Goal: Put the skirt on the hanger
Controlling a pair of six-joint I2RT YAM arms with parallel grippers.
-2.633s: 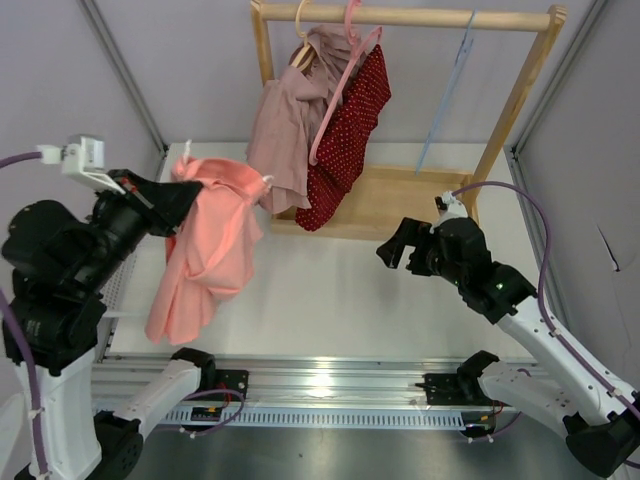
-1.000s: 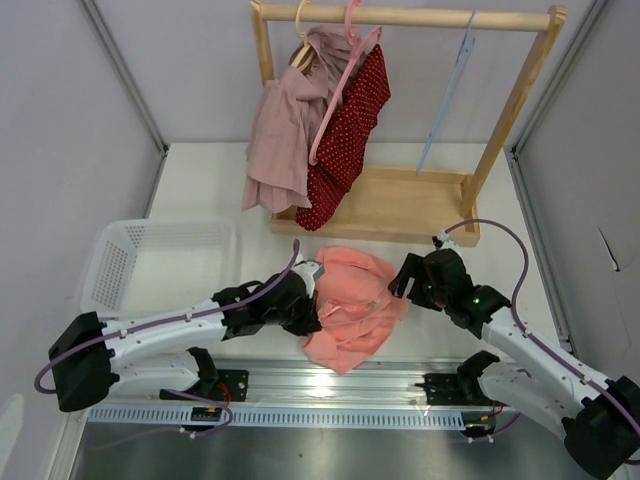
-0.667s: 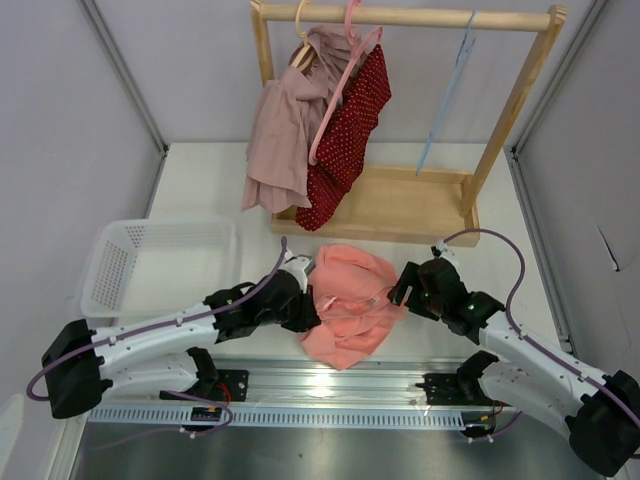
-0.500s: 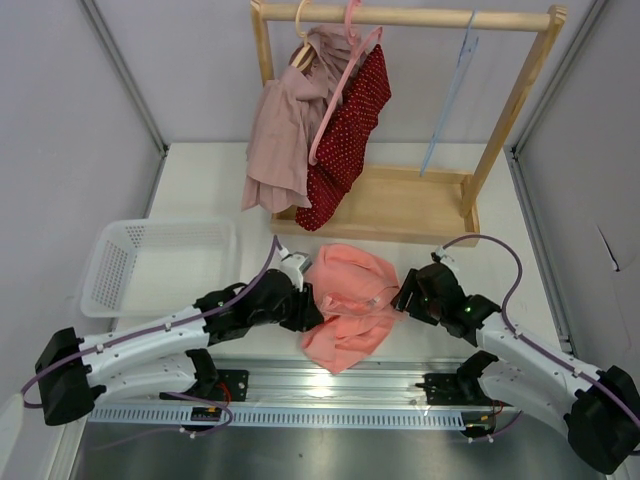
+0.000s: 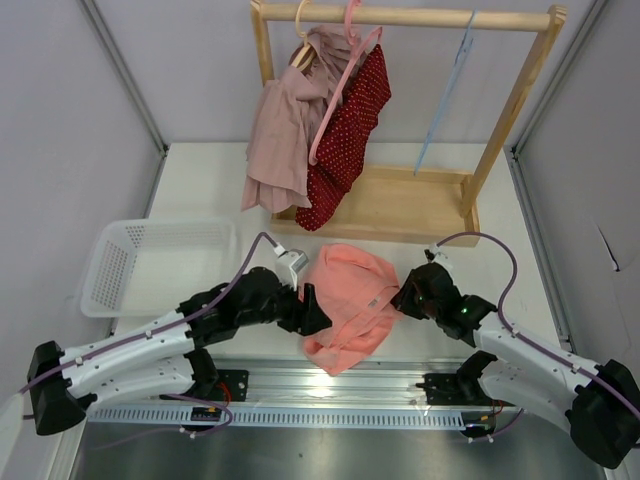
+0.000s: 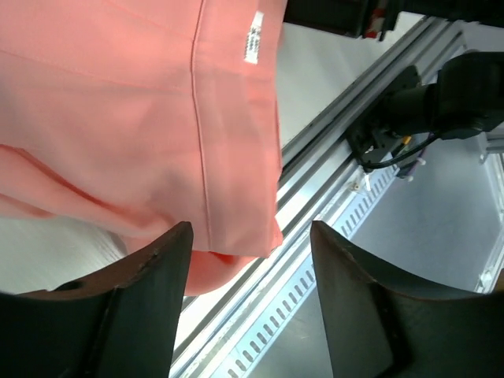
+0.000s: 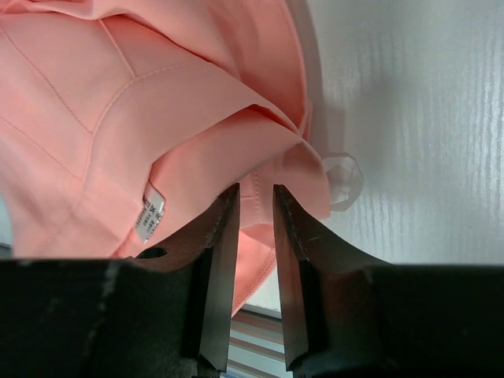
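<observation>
so the right gripper [image 7: 254,194] is pinched nearly closed on a fold at the salmon-pink skirt's [image 5: 350,290] right edge, the left gripper [image 6: 250,230] is spread wide and empty at its left side, skirt's crumpled on the near table [image 5: 200,185], light-blue hanger [image 5: 447,95] up on the far rack [image 5: 400,17]

We found both arms stretched low and forward, converging. The left gripper [image 6: 250,236] stood with jaws wide apart; the right gripper [image 7: 253,206] showed jaws nearly together.

The skirt [image 5: 350,300] is lying near the front edge of the table [image 5: 215,175], between the left gripper [image 5: 310,304] and the right gripper [image 5: 403,300]. The basket [image 5: 160,262] is sitting to its left, and the rack [image 5: 400,205] is standing behind, with the hanger [image 5: 445,100] hanging towards its right end.
</observation>
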